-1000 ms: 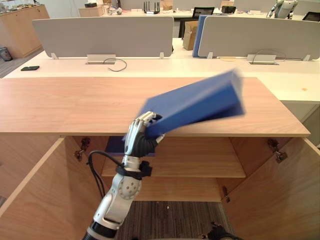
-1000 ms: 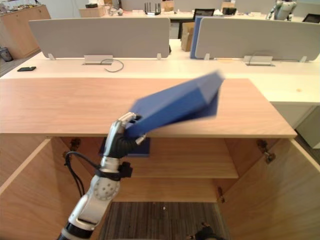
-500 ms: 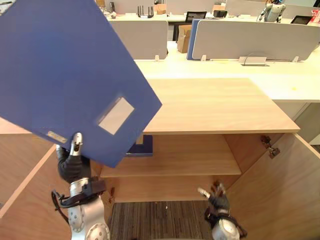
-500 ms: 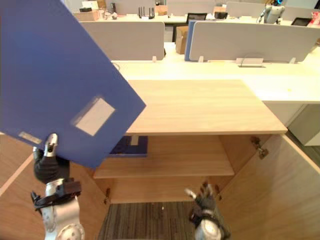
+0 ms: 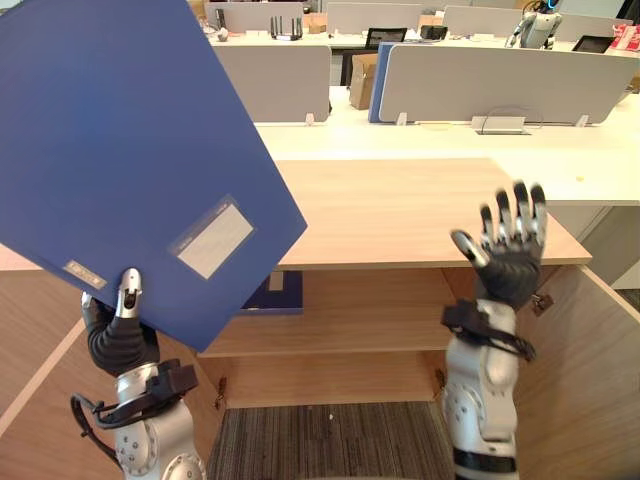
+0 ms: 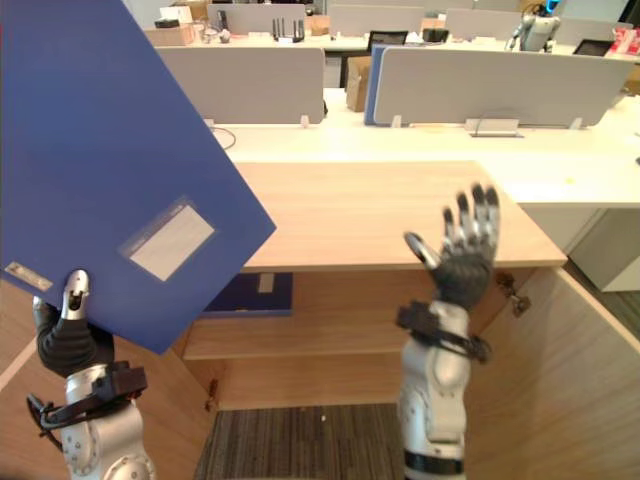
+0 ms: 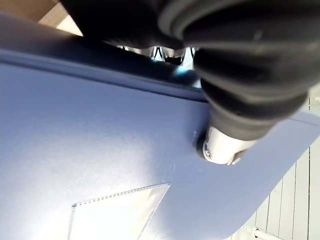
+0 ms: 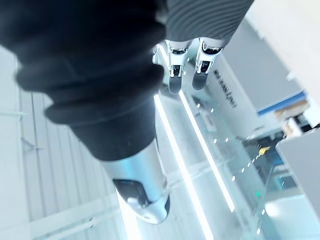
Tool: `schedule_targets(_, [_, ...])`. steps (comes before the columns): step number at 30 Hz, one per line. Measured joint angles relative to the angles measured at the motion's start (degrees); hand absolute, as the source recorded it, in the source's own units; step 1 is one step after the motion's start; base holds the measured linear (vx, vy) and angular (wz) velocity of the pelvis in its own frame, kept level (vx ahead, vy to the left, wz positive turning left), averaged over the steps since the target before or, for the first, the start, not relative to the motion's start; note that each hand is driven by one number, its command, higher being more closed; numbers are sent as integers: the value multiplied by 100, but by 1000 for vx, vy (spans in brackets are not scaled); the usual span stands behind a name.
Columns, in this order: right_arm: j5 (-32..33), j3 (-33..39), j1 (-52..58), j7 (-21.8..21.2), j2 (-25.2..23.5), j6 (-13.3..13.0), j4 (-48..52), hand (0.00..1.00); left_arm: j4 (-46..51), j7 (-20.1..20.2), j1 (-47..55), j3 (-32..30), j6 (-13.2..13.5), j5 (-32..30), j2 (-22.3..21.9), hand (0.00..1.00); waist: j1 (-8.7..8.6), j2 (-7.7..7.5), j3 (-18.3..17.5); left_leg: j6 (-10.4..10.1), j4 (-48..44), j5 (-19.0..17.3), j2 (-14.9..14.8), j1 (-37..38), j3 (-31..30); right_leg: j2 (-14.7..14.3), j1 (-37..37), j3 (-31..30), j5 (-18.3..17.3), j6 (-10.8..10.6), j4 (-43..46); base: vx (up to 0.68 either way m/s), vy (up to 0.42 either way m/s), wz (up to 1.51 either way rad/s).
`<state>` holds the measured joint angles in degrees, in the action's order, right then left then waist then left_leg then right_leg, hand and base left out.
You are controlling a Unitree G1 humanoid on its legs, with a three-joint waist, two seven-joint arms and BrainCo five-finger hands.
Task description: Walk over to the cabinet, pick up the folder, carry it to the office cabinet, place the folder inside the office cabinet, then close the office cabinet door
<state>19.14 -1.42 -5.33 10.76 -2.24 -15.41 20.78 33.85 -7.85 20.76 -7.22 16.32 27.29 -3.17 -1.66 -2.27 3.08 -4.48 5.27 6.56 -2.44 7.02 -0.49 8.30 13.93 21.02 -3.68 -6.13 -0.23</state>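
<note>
My left hand [image 5: 118,335] holds a large blue folder [image 5: 130,150] by its lower corner, raised up flat towards the camera at the left, a clear label pocket on its face. In the left wrist view the thumb [image 7: 222,145] presses on the folder's cover [image 7: 100,165]. My right hand [image 5: 510,250] is lifted in front of the cabinet's right end, open, fingers spread and pointing up, holding nothing. The wooden office cabinet [image 5: 400,210] stands before me with both doors swung open and a shelf [image 5: 350,325] inside.
A second blue folder [image 5: 278,293] lies flat on the cabinet's shelf at its left. The open right door [image 5: 590,380] and left door [image 5: 40,370] flank the opening. Desks with grey partitions [image 5: 490,85] stand behind the cabinet.
The folder swung up from low over the cabinet top to high at the left. My right hand rose from near the floor to the height of the cabinet top.
</note>
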Motion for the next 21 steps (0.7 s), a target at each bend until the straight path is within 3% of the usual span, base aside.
schedule_targets(6, [73, -954, -1375, -362, 168, 38, -619, 0, -134, -92, -156, 63, -2, -223, 20, 100, 207, -23, -17, 5, 1, 8, 6, 10, -12, 6, 8, 7, 0, 0, 25, 0, 0, 0])
schedule_targets(10, [613, -1280, -1902, -616, 296, 331, -1765, 0, -370, -82, -154, 305, -13, -138, 32, 100, 292, -34, -15, 16, 4, 46, 19, 3, -61, 30, 14, 54, -1, -1, 67, -5, 6, 7])
schedule_targets(15, [1403, -1695, -2767, -861, 809, 628, -3151, 0, -476, 82, -139, 780, -25, 233, 128, 100, 414, -50, 0, 8, 8, 113, 22, -12, -201, 45, 43, 137, -1, -1, 100, -19, 5, 11])
schedule_targets(21, [1840, -2078, -3530, -1116, 1105, 687, -3922, 0, -550, 184, -138, 945, 2, 737, 189, 100, 493, -53, 3, -8, 9, 187, 10, -114, -309, 1, 3, 247, 4, 6, 96, -15, -2, 10])
